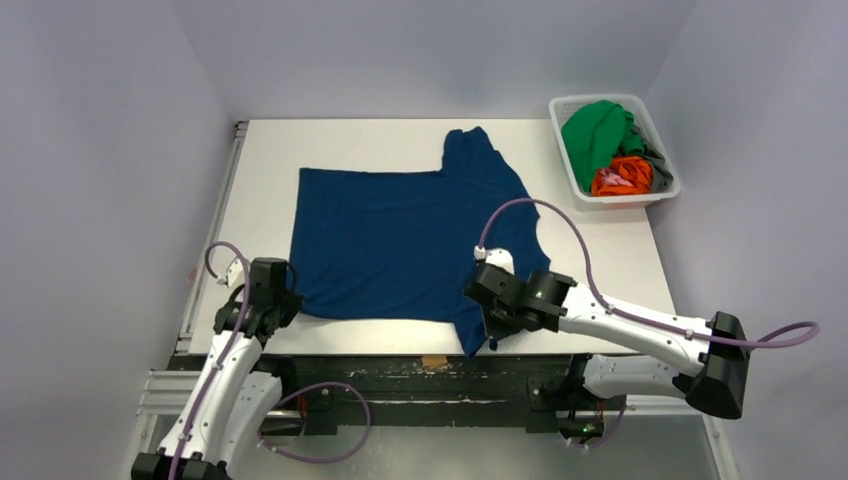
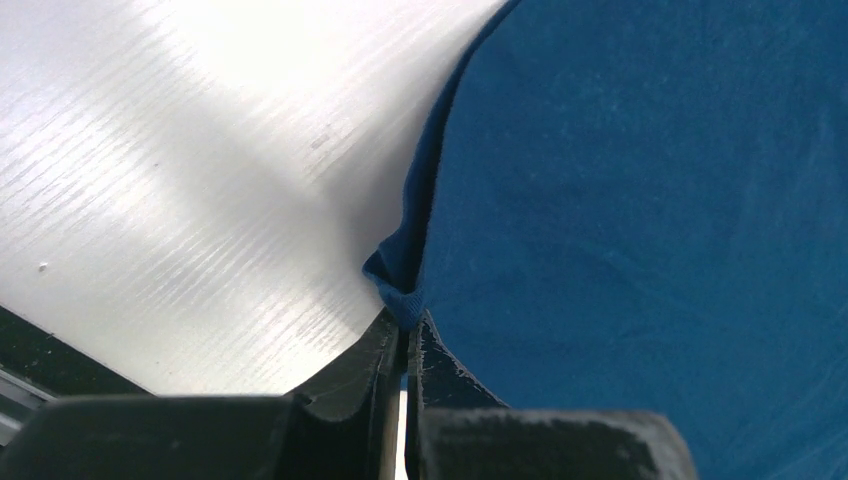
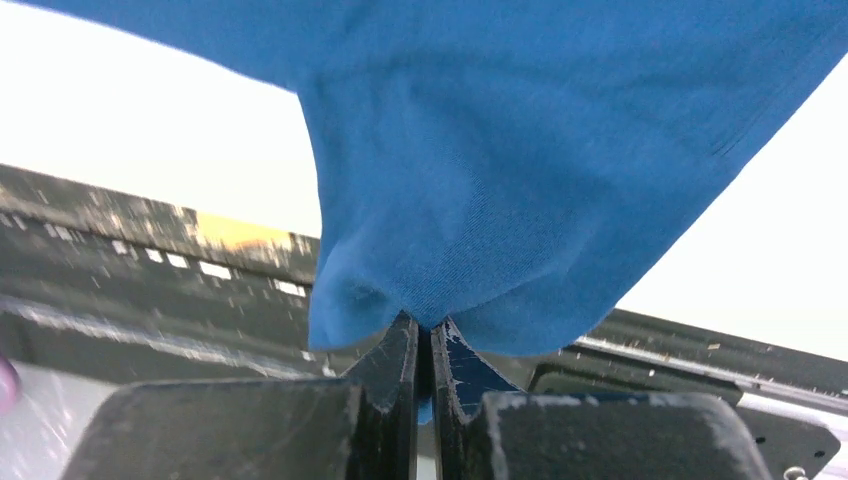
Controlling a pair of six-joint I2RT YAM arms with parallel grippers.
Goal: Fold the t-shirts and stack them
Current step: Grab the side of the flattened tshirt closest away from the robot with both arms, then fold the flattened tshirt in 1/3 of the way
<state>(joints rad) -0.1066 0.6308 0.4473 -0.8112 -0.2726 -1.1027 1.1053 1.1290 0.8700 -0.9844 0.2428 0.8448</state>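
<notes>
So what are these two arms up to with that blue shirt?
They are folding t-shirts. A navy t-shirt lies spread on the table. The left gripper is pinched shut on its near left corner, and the right gripper on its near sleeve. The other shirts, green, orange and grey, sit bunched in the white basket at the far right.

White table (image 1: 345, 143), woodgrain visible up close (image 2: 200, 180). White slotted basket (image 1: 630, 199) sits at its far-right corner, just inside the edge. Aluminium rail (image 1: 222, 200) runs along the table's left side. Black scuffed strip (image 1: 380, 363) along the near edge, small tan patch (image 1: 434, 360) stuck on it (tape or bare wood, can't tell). Plain pale walls (image 1: 420, 50) all round.
</notes>
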